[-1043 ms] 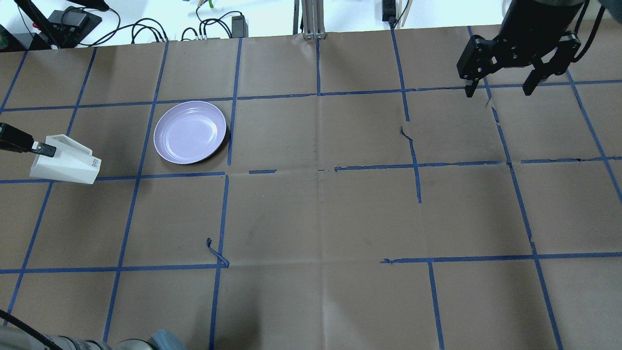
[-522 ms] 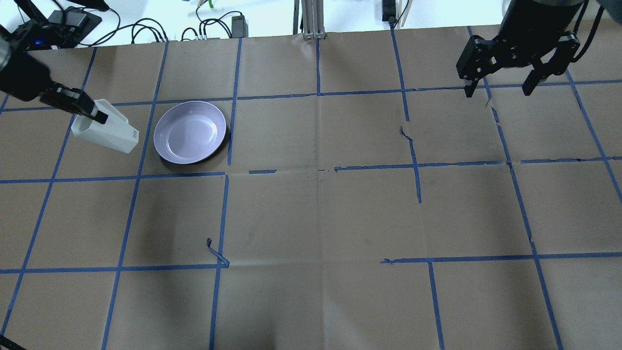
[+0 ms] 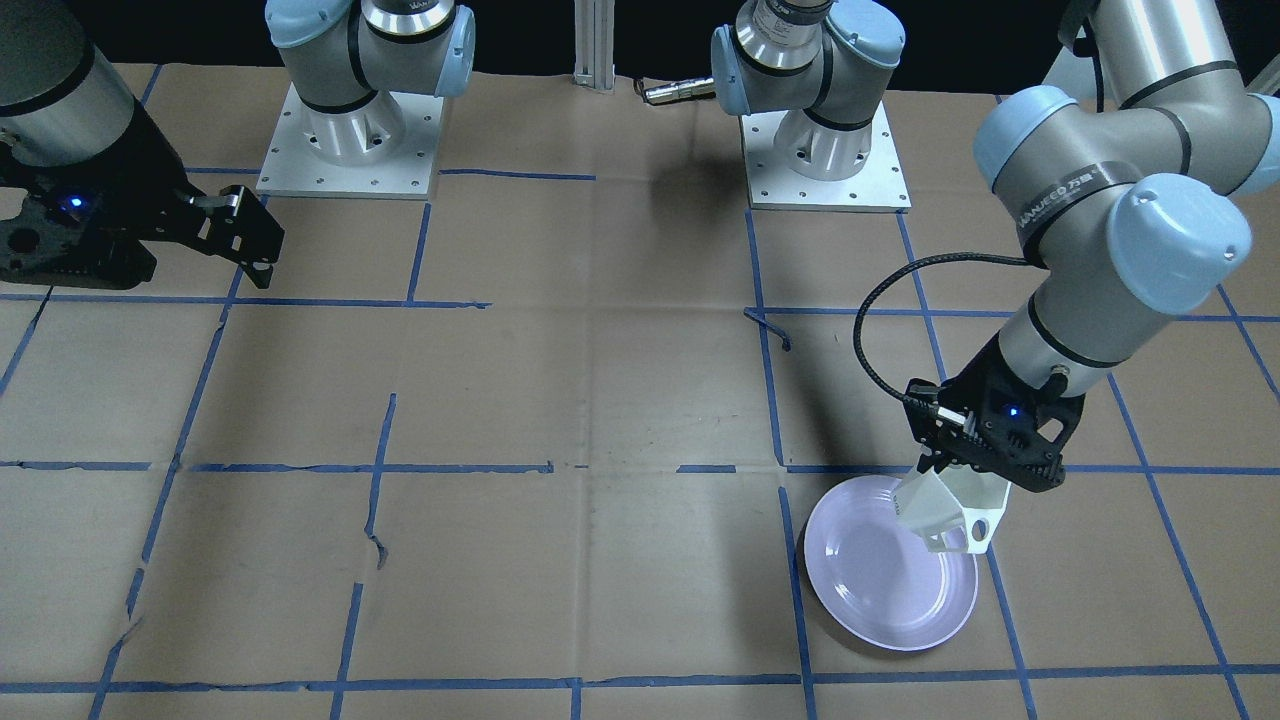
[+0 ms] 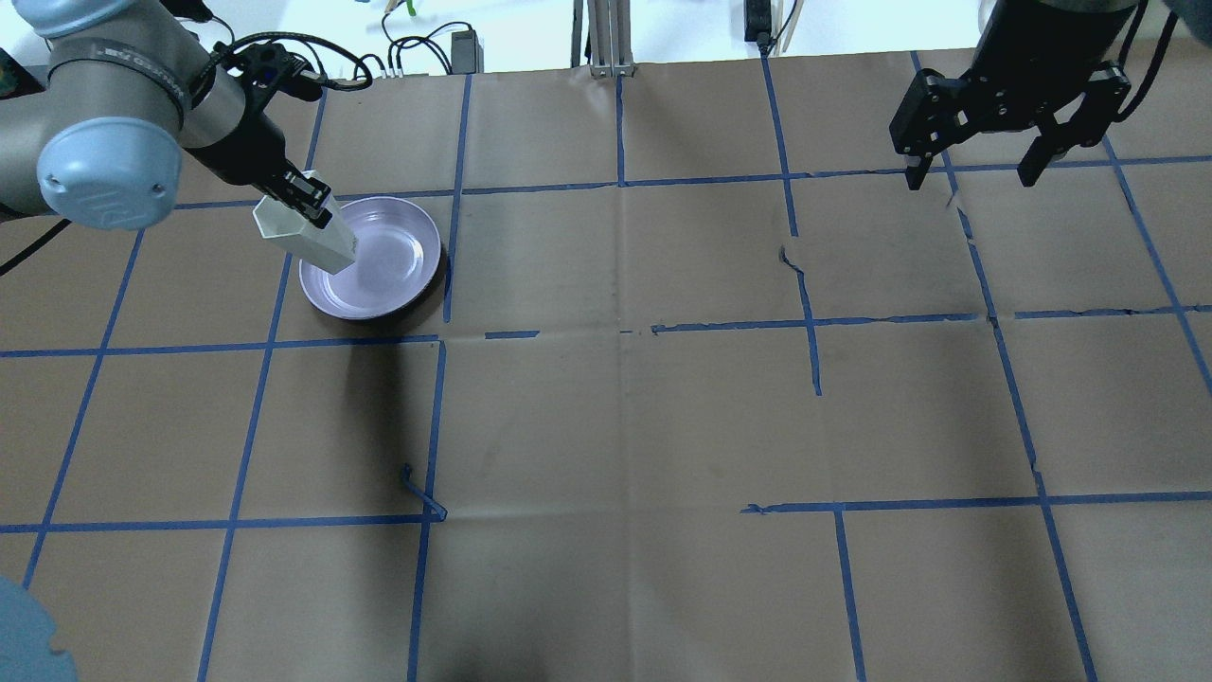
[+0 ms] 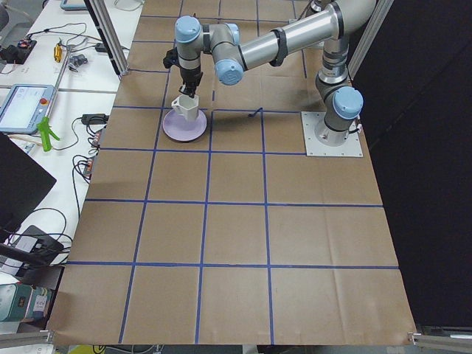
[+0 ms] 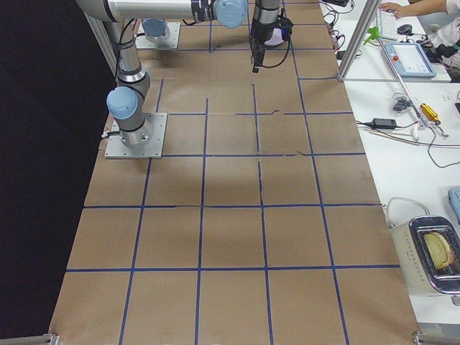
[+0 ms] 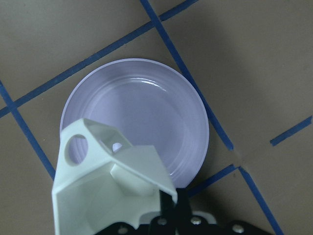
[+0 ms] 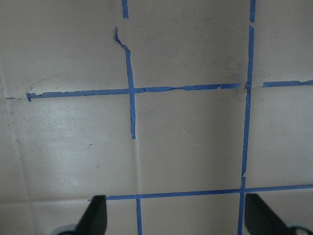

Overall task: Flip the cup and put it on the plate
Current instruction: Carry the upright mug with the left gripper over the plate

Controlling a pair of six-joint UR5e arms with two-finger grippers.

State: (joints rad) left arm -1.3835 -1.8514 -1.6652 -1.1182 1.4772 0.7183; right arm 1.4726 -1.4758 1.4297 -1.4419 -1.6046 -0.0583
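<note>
The white faceted cup point(image 4: 305, 235) hangs tilted over the left rim of the lavender plate point(image 4: 388, 260), rim end up by the fingers, base end down. My left gripper point(image 4: 308, 199) is shut on the cup's rim. In the front view the cup point(image 3: 945, 515) is above the plate point(image 3: 880, 590) edge, under the left gripper point(image 3: 965, 470). The left wrist view shows the cup point(image 7: 105, 186) with its handle over the plate point(image 7: 146, 112). My right gripper point(image 4: 972, 178) is open and empty at the far right, also in its wrist view point(image 8: 177, 215).
Brown paper with blue tape lines point(image 4: 620, 327) covers the table. A loose curl of tape point(image 4: 421, 493) sticks up near the front left. Cables and devices point(image 4: 417, 47) lie beyond the far edge. The arm bases point(image 3: 825, 150) stand on the robot's side.
My left arm has carried the cup from the table's left edge rightward to above the plate's left rim, turning it more upright. The right arm has not moved.
</note>
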